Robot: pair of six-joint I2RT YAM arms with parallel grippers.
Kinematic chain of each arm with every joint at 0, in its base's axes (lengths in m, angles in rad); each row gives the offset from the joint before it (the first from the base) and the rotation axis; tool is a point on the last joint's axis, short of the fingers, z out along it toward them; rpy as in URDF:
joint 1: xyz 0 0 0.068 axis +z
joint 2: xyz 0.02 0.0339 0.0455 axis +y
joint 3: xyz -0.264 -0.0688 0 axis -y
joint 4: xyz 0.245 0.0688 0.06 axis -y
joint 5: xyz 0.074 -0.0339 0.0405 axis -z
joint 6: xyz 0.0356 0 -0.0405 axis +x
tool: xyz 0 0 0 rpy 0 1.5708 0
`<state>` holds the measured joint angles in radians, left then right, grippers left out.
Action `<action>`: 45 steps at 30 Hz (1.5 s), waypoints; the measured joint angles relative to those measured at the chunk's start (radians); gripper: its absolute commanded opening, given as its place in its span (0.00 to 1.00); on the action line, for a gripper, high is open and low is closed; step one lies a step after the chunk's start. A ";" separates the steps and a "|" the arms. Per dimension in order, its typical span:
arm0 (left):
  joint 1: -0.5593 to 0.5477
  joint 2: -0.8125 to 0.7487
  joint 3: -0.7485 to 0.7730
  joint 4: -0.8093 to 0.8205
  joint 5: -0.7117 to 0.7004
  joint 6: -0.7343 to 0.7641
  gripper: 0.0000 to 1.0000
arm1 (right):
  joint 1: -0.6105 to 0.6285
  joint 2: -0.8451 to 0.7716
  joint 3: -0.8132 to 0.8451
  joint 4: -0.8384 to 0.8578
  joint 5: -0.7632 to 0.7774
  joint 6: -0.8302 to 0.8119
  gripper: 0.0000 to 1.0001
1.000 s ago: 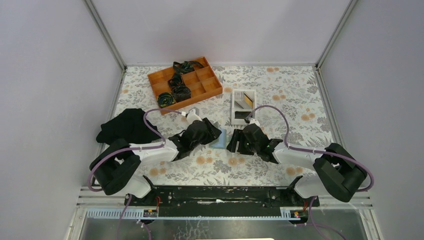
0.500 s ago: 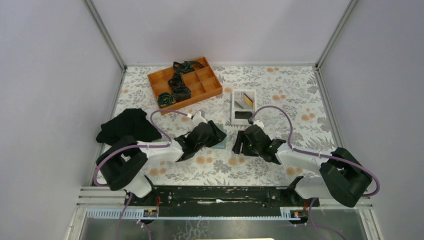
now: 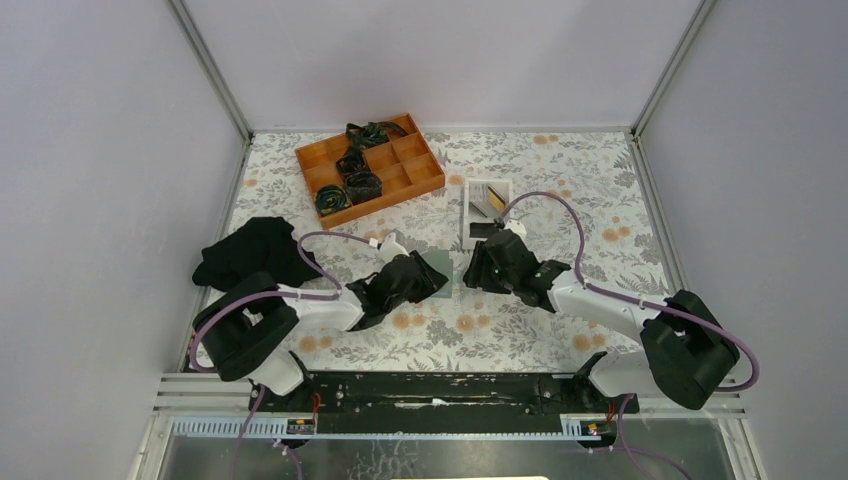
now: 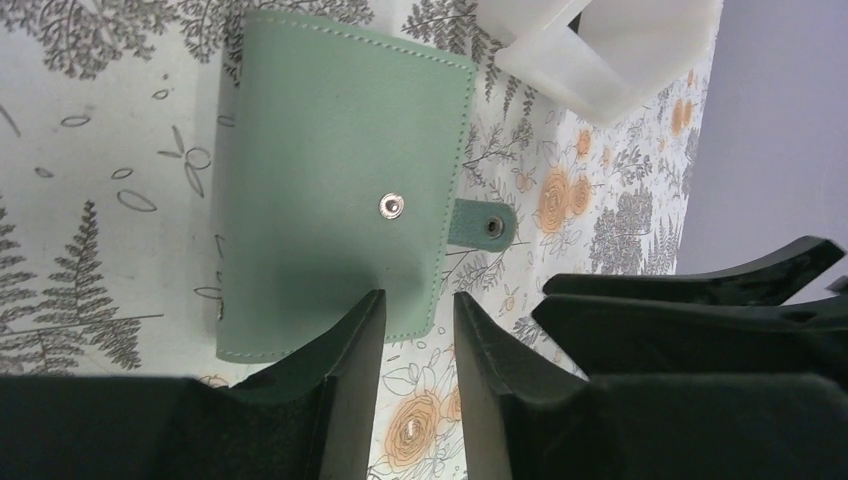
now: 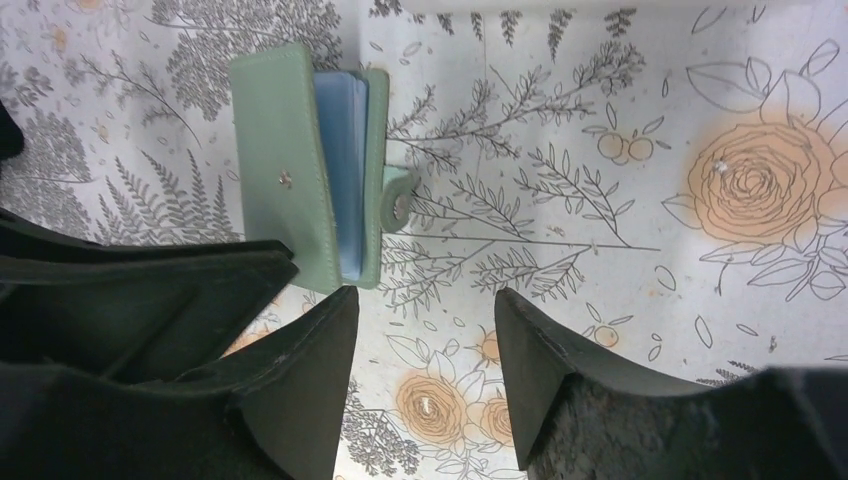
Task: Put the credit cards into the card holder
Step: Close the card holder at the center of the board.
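While the sage-green card holder (image 4: 330, 190) lies flat on the floral tablecloth (image 3: 600, 190) between the two arms, the left gripper (image 4: 417, 300) hovers at its edge, fingers a narrow gap apart with only cloth showing between them; whether one fingertip touches the stitched border cannot be told. The holder's snap strap (image 4: 485, 222) hangs unfastened, and the right wrist view shows its light blue inner sleeves between its covers. The right gripper (image 5: 425, 300) hangs just beside the holder, jaws wide apart and empty. Behind it a white tray (image 3: 466, 215) holds cards (image 3: 483, 229); an orange compartment box (image 3: 425, 175) and a black cloth (image 3: 255, 250) sit well apart
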<state>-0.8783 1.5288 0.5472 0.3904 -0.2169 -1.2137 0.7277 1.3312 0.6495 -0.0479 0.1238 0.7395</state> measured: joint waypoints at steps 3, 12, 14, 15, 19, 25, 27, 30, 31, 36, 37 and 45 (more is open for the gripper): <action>-0.003 0.001 -0.021 0.017 0.000 -0.013 0.29 | -0.006 0.011 0.031 -0.016 0.007 -0.002 0.59; -0.006 0.037 -0.030 0.044 0.008 -0.027 0.19 | -0.011 0.103 0.140 -0.070 0.015 -0.017 0.52; -0.006 0.044 -0.030 0.044 0.010 -0.028 0.17 | -0.011 0.128 0.162 -0.084 0.015 -0.020 0.51; -0.006 0.046 -0.030 0.043 0.010 -0.028 0.17 | -0.011 0.139 0.172 -0.090 0.015 -0.021 0.50; -0.006 0.050 -0.030 0.042 0.011 -0.027 0.17 | -0.011 0.167 0.201 -0.106 0.015 -0.026 0.47; -0.006 0.053 -0.028 0.037 0.011 -0.027 0.17 | -0.011 0.198 0.234 -0.121 0.015 -0.034 0.40; -0.006 0.056 -0.024 0.035 0.011 -0.026 0.17 | -0.011 0.211 0.245 -0.128 0.015 -0.036 0.38; -0.006 0.059 -0.021 0.034 0.011 -0.026 0.17 | -0.011 0.227 0.255 -0.130 0.015 -0.038 0.36; -0.006 0.060 -0.020 0.032 0.011 -0.025 0.17 | -0.011 0.230 0.256 -0.133 0.015 -0.039 0.36; -0.006 0.064 -0.008 0.020 0.012 -0.018 0.17 | -0.011 0.247 0.269 -0.145 0.015 -0.040 0.29; -0.006 0.066 -0.006 0.020 0.012 -0.017 0.17 | -0.011 0.249 0.270 -0.147 0.014 -0.040 0.28; -0.006 0.073 0.003 0.014 0.015 -0.009 0.17 | -0.011 0.262 0.286 -0.156 0.014 -0.046 0.14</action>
<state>-0.8841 1.6016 0.5507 0.4042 -0.2016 -1.2228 0.7166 1.5929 0.9360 -0.2039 0.1383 0.6933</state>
